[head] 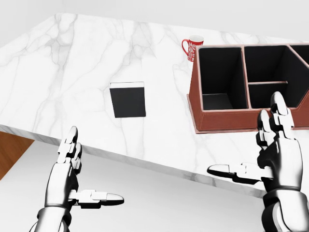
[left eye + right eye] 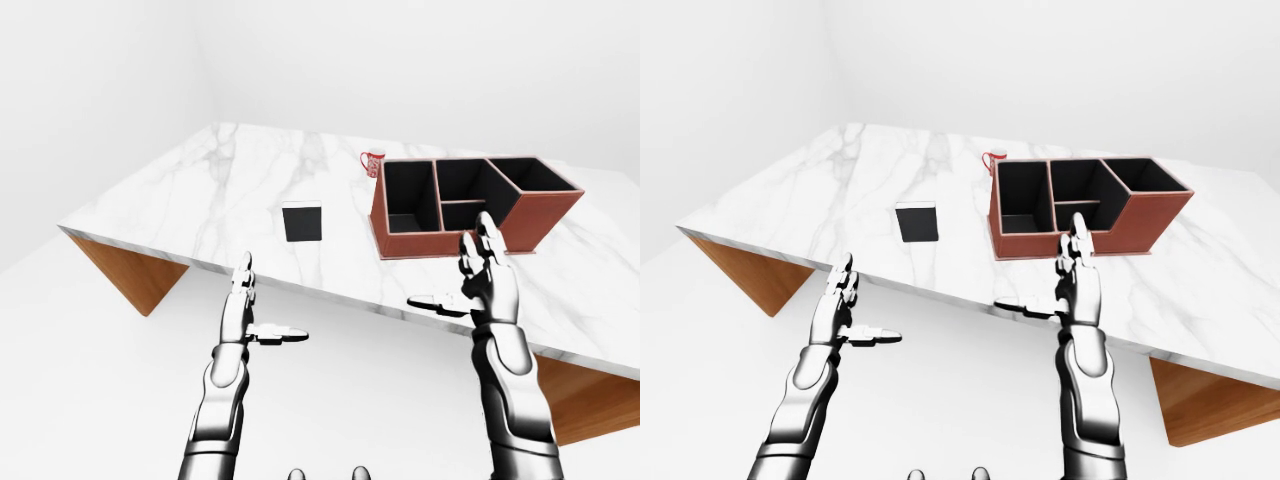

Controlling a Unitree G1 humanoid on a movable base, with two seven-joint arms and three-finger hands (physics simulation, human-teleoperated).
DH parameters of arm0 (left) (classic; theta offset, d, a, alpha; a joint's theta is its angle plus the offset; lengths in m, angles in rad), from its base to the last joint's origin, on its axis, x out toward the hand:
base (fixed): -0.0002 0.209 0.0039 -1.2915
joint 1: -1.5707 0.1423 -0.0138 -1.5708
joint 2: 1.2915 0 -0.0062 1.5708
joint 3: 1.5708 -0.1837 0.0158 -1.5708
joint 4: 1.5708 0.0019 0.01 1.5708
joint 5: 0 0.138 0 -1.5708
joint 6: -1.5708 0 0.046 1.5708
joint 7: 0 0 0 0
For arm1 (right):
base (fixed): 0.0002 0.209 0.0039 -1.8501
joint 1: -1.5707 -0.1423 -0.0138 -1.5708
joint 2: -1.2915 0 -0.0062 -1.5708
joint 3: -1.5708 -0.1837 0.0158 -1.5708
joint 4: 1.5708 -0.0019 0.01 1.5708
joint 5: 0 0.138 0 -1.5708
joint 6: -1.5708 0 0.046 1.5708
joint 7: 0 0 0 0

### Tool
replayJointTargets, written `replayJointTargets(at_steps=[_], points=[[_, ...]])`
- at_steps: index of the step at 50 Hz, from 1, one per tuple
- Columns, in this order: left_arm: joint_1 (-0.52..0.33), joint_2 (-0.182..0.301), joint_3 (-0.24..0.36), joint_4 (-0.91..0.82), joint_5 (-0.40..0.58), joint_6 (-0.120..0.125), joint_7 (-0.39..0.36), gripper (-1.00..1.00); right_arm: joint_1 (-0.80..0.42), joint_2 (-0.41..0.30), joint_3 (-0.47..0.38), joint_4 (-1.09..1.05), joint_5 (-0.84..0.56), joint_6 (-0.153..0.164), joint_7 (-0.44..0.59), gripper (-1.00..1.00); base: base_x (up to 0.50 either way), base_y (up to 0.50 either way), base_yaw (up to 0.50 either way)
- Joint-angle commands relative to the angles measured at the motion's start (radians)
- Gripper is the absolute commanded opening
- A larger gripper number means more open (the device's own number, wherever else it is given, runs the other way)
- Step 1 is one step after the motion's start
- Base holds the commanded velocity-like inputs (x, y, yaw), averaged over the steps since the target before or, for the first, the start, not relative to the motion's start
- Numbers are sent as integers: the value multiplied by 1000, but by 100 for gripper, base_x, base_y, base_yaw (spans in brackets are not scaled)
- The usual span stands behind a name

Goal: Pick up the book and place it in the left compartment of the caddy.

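A black book (image 1: pixel 128 99) stands upright on the white marble table (image 1: pixel 67 63), left of centre in the head view. To its right stands the red-brown caddy (image 1: pixel 231 121) with black compartments; its left compartment (image 1: pixel 218 77) holds nothing. My left hand (image 1: pixel 96 164) hovers open below the table's near edge, under the book and well apart from it. My right hand (image 1: pixel 248 140) is open and raised at the lower right, its fingertips (image 1: pixel 277 99) overlapping the caddy's lower wall in the picture. Neither hand holds anything.
A red-and-white mug (image 1: pixel 192 48) stands just above the caddy's upper left corner. The table's near edge runs diagonally across the lower part of the head view, with wooden sides (image 2: pixel 130 275) underneath and pale floor (image 2: pixel 90 400) around.
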Motion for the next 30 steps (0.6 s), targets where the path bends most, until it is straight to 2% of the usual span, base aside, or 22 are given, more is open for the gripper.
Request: replayJointTargets(at_steps=[1, 3, 5, 7, 8, 9, 10, 11, 13, 15, 27, 30], points=[[5, -2, -4, -16, 4, 16, 5, 100, -28, -49, -108, -93, 84, 0, -14, 100, 0, 0, 0], [-1, 0, 0, 1, 2, 4, 4, 100, -40, -66, -138, -94, 110, 0, -16, 100, 0, 0, 0], [2, -1, -2, -9, 3, 11, 5, 100, -47, -77, -155, -88, 128, 0, -17, 100, 0, 0, 0], [1, -1, -1, -4, 3, 7, 4, 100, -54, -92, -177, -85, 146, 0, -22, 100, 0, 0, 0], [-4, 1, 1, 14, 2, -6, 3, 100, -62, -102, -202, -84, 184, 0, -25, 100, 0, 0, 0], [2, -1, -2, -6, 4, 8, 4, 100, -66, -110, -223, -93, 229, 0, -28, 100, 0, 0, 0], [3, -2, -3, -11, 4, 11, 4, 100, -68, -120, -233, -96, 245, 0, -34, 100, 0, 0, 0], [-1, 1, 0, 5, 3, -1, 3, 100, -71, -130, -238, -90, 248, 0, -38, 100, 0, 0, 0], [2, 0, -2, -7, 4, 9, 4, 100, -71, -143, -249, -99, 261, 0, -45, 100, 0, 0, 0], [0, 0, -1, 0, 5, 5, 3, 100, -80, -152, -269, -88, 297, 0, -53, 100, 0, 0, 0], [-19, 7, 7, 62, 1, -40, -1, 100, -117, -271, -391, 29, 474, 0, -85, 100, 0, 0, 0], [-28, 9, 10, 86, 0, -44, -1, 100, -118, -308, -415, 72, 501, 0, -91, 100, 0, 0, 0]])
